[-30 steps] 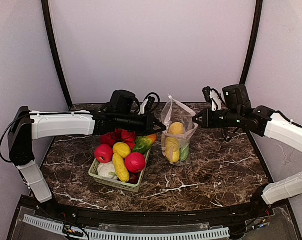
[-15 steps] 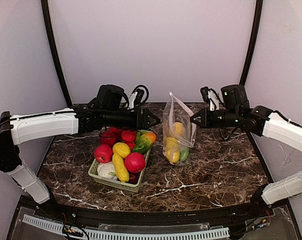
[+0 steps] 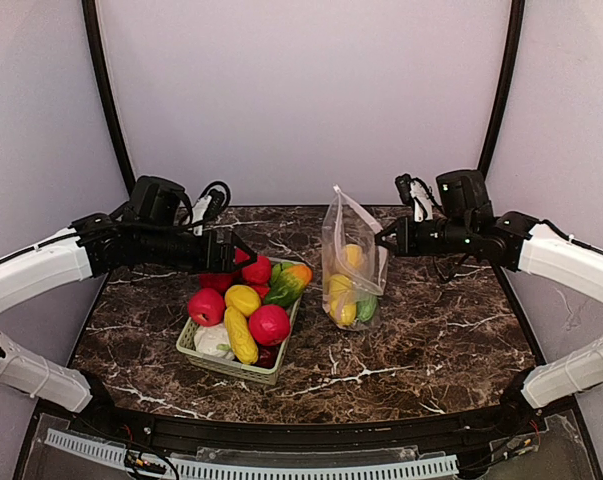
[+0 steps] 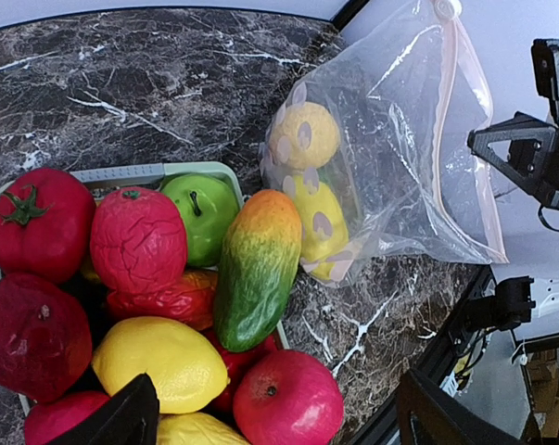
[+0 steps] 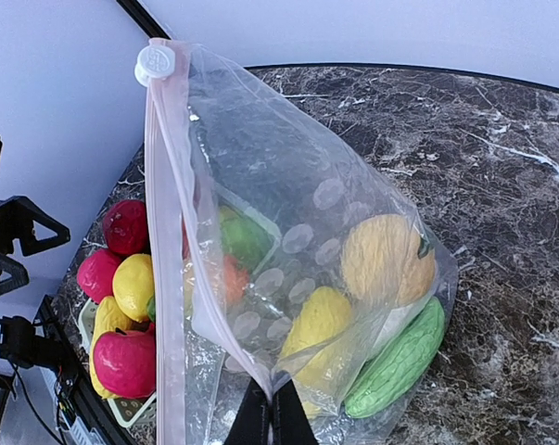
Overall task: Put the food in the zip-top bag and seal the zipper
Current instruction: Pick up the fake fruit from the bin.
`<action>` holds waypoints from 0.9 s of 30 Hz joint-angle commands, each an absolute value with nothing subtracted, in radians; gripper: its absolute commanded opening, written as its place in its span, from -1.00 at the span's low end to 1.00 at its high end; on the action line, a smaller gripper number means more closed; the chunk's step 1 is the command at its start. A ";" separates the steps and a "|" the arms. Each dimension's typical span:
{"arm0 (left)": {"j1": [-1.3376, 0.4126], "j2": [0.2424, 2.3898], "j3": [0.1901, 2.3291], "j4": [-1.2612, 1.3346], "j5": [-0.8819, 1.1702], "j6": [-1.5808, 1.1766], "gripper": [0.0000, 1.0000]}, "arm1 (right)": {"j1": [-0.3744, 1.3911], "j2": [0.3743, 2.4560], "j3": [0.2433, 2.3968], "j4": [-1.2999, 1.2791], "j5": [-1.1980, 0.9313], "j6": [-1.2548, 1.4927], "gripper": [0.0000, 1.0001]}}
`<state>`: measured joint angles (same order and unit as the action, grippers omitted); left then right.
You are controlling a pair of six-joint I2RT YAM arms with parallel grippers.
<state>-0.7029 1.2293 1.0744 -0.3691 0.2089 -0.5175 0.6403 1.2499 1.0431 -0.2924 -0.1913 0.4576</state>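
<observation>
**Left pincer**: jaws wide apart, nothing between them. It hangs over the heaped pale green basket.
- Directly beneath: yellow lemon, red apple.
- Just ahead: green-orange mango, wrinkled red fruit, green apple, tomato.
- All of this food lies between the left pincer and the bag.

**Right pincer**: jaws narrow, pinched on the clear film of the zip-top bag.
- The bag rises ahead of it and stands on the marble table, just beside the basket.

**Zipper**: a pink strip running up ahead and to the left of the right pincer, with the white slider at its far top end. Whether it is sealed cannot be told.

**Bag contents**, ahead and right of the right pincer:
- round yellow fruit
- long yellow fruit
- green cucumber, lowest, against the table

**Views**
- Top view: only this one shows both arms, with the bag between the two pincers and close to the right one.
- Left wrist view: shows the basket fruit in detail and the right pincer beyond the bag, with its grip on the film, but not the cucumber.
- Right wrist view: shows the grip, the slider and the cucumber. The basket appears only partly, through and beside the film.
</observation>
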 commanded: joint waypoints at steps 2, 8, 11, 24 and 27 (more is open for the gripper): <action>-0.709 1.251 1.068 -0.400 0.291 -0.416 0.76 | 0.637 1.262 1.069 -0.267 -0.206 0.466 -1.00; -0.739 1.381 1.153 -0.388 0.300 -0.369 0.63 | 0.637 1.253 1.066 -0.267 -0.202 0.469 -1.00; -0.766 1.442 1.199 -0.389 0.279 -0.355 0.60 | 0.637 1.250 1.066 -0.266 -0.204 0.469 -1.00; -0.813 1.648 1.345 -0.410 0.190 -0.316 0.48 | 0.637 1.247 1.060 -0.256 -0.218 0.471 -1.00; -0.821 1.683 1.366 -0.423 0.171 -0.310 0.49 | 0.636 1.246 1.061 -0.256 -0.222 0.471 -1.00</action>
